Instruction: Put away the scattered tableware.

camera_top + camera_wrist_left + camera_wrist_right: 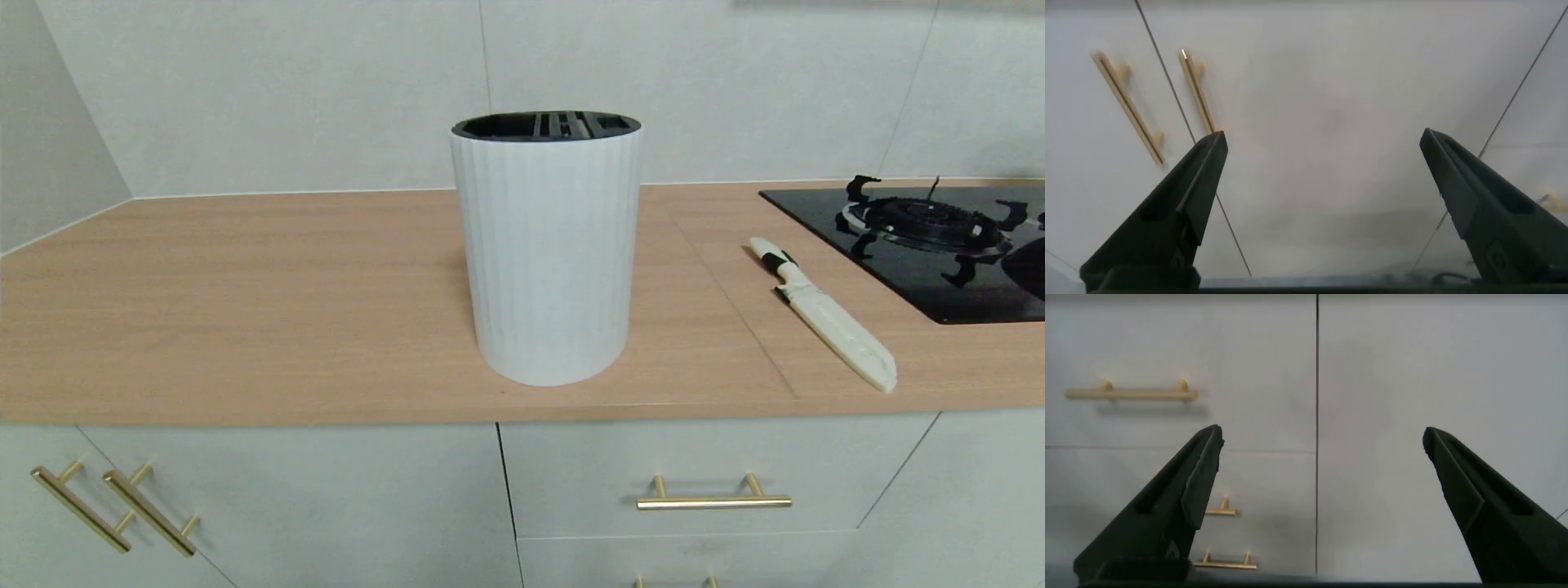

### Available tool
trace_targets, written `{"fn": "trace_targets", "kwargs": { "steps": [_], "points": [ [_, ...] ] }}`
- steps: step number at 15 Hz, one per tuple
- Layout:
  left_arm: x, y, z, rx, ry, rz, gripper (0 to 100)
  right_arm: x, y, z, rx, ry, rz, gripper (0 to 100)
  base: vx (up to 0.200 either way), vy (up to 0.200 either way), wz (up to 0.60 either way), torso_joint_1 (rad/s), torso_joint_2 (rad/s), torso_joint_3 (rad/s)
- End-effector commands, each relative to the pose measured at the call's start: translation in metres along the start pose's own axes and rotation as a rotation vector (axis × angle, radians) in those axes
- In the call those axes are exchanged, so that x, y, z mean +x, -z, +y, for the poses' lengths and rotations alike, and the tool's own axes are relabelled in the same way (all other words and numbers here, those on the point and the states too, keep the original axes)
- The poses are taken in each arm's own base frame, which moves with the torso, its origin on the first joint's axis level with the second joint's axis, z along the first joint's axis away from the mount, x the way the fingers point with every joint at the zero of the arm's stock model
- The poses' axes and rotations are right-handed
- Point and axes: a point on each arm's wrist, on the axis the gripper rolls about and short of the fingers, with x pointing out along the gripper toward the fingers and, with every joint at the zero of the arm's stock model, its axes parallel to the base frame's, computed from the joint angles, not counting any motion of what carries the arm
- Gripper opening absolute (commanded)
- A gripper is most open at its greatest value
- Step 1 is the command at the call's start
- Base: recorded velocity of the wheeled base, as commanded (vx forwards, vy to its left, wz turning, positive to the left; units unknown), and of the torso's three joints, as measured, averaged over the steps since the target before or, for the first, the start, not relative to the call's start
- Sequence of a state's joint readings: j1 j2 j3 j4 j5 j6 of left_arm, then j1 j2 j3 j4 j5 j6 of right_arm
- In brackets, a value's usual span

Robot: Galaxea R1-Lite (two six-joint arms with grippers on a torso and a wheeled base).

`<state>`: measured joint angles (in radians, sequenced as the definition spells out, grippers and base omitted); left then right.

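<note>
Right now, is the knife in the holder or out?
Out: the knife lies flat on the counter, right of the upright holder.

The knife holder (547, 261) is white with fine vertical ribbing and a black slotted top, and the knife (820, 314) is off-white with a black band across its handle. The worktop (245, 310) shows a light brown wood grain, the hob (882, 261) is glossy black, the wall (286, 98) is a pale grey-white, and the cabinet fronts (326, 506) are plain pale grey with brass-gold bar handles (713, 500). My left gripper (1323, 135) and my right gripper (1323, 430) are both matt dark grey, verging on black.
</note>
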<state>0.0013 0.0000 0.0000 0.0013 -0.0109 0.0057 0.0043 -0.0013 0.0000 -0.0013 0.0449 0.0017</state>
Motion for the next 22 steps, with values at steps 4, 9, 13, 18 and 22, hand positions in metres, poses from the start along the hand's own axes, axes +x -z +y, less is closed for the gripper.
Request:
{"fn": "trace_targets", "kwargs": {
  "steps": [4,9,13,18,22],
  "points": [
    [0.0001,0.0000,0.0000,0.000,0.000,0.002,100,0.0001,-0.0001,0.0000,0.000,0.000,0.001,100,0.000,0.000,0.00,0.173,-0.47,-0.288],
    [0.0001,0.0000,0.0000,0.000,0.000,0.002,100,0.0001,-0.0001,0.0000,0.000,0.000,0.001,100,0.000,0.000,0.00,0.201,-0.49,-0.288],
    [0.0000,0.0000,0.0000,0.000,0.000,0.000,100,0.0001,-0.0001,0.0000,0.000,-0.003,0.001,100,0.000,0.000,0.00,0.220,-0.50,-0.286],
    [0.0000,0.0000,0.0000,0.000,0.000,0.000,100,0.0001,-0.0001,0.0000,0.000,0.000,0.001,100,0.000,0.000,0.00,0.238,-0.54,-0.292],
    [0.0000,0.0000,0.0000,0.000,0.000,0.000,100,0.0001,-0.0001,0.0000,0.000,0.000,0.001,100,0.000,0.000,0.00,0.267,-0.57,-0.312]
  ]
}}
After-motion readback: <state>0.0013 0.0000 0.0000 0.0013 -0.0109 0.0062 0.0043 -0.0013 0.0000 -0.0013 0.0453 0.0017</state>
